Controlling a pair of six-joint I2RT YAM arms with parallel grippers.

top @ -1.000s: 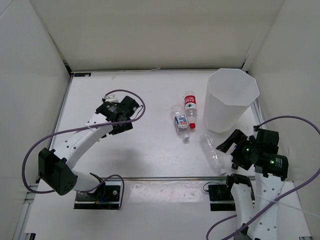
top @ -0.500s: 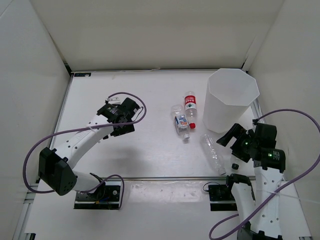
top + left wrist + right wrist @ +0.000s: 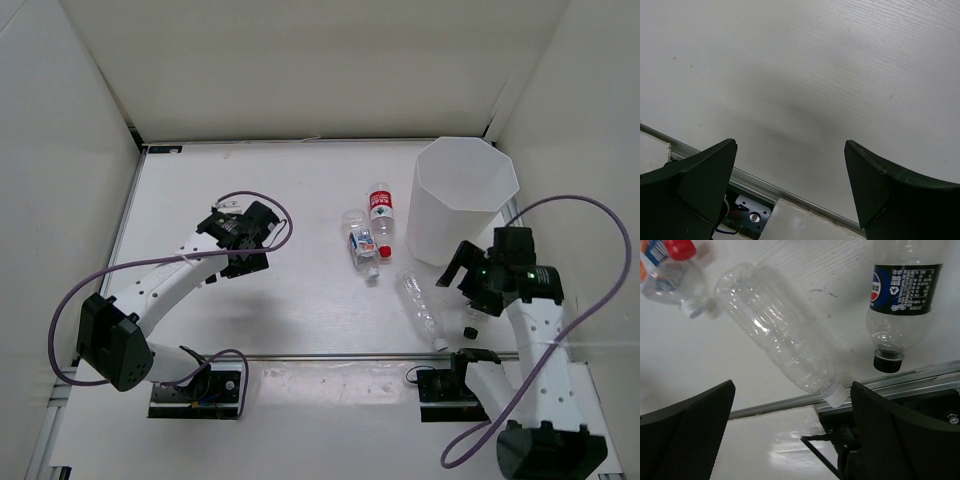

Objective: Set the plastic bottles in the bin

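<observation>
Reaching for a pick, with the right pincer [image 3: 791, 390] released and spread wide. Directly below, between the fingers, flat on the desk [image 3: 705, 360]: the unlabelled bottle [image 3: 780, 350], cap end nearest. Next, probably: lower, straddle its body, clench, carry to the bin [image 3: 445, 230] close by. Just right of it, a dark-capped bottle [image 3: 900, 300], easily nudged. Further left, red-labelled bottle [image 3: 382, 215] and blue-labelled bottle [image 3: 362, 242]. Far left, left pincer [image 3: 790, 147] likewise released, grasping nothing.

White table [image 3: 300, 190]: bottles [image 3: 381, 213], bin [image 3: 440, 228]
</observation>
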